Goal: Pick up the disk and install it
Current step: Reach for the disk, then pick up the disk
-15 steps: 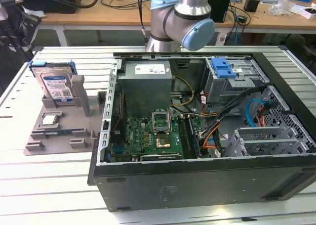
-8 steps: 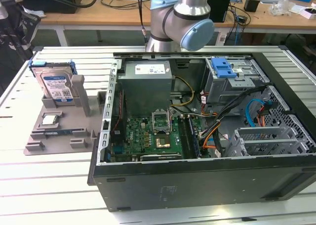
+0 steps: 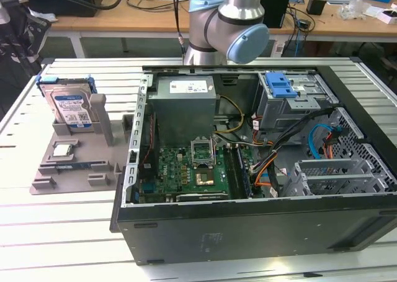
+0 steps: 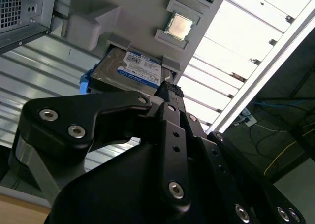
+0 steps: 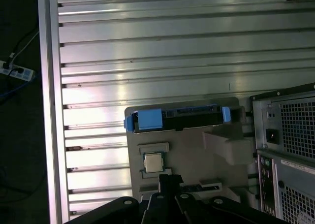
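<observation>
The disk (image 3: pixel 69 105) is a silver-grey drive with a blue-and-white label in a blue carrier frame. It stands upright in a slot of the grey fixture (image 3: pixel 74 167), on the table at the exterior view's left, beside the open computer case (image 3: pixel 248 232). In the second wrist view the disk (image 4: pixel 128 69) shows its label face. In the first wrist view the disk (image 5: pixel 177 116) is seen edge-on. My black gripper (image 4: pixel 167 88) (image 5: pixel 170 182) hangs above the fixture, clear of the disk, with nothing in it.
A processor chip (image 3: pixel 62 150) lies in a recess of the fixture. Inside the case are a grey power supply (image 3: pixel 184 102), the green motherboard (image 3: pixel 192 167), loose cables and a metal drive cage topped by a blue bracket (image 3: pixel 280 83). The arm's base (image 3: pixel 226 28) rises behind the case.
</observation>
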{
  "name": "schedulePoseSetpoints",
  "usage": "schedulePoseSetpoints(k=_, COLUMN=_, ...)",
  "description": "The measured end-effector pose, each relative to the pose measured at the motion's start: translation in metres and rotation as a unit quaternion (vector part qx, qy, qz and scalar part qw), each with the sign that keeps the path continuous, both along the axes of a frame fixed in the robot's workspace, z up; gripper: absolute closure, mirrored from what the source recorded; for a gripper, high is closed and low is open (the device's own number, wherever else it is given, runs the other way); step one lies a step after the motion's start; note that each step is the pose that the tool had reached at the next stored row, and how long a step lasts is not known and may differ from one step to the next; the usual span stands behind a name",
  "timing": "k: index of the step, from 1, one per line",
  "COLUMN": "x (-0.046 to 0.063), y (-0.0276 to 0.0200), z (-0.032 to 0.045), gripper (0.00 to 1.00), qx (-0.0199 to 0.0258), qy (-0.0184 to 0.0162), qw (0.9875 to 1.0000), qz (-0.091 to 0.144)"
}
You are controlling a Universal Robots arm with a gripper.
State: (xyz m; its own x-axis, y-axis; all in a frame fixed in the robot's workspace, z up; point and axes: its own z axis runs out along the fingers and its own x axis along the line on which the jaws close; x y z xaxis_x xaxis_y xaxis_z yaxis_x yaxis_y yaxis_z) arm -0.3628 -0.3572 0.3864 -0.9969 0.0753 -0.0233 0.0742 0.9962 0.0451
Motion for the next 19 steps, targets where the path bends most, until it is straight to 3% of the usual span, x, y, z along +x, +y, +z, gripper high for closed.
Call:
schedulePoseSetpoints(k=3, x=-0.0001, y=0.0, z=0.0, gripper=0.89, qx=0.0, qy=0.0, qw=1.0, qz=0.001)
schedulePoseSetpoints(k=6, x=-0.0001, y=0.0, z=-0.0001, gripper=0.89, qx=0.0, qy=0.0, qw=0.9996, qz=0.03)
schedulePoseSetpoints(k=10, x=-0.0001, y=0.0, z=-0.0001, gripper=0.89, qx=0.0, qy=0.0, qw=0.9972, qz=0.075)
schedulePoseSetpoints(k=13, x=-0.0001, y=0.0, z=-0.0001, gripper=0.89, qx=0.0, qy=0.0, qw=0.9944, qz=0.105)
schedulePoseSetpoints(k=16, x=-0.0001, y=0.0, z=-0.0001, gripper=0.89, qx=0.0, qy=0.0, qw=0.9909, qz=0.135)
schedulePoseSetpoints(k=17, x=-0.0001, y=0.0, z=-0.0001, gripper=0.89, qx=0.0, qy=0.0, qw=0.9883, qz=0.153)
schedulePoseSetpoints(k=19, x=-0.0001, y=0.0, z=-0.0001, gripper=0.89, qx=0.0, qy=0.0, qw=0.9856, qz=0.169)
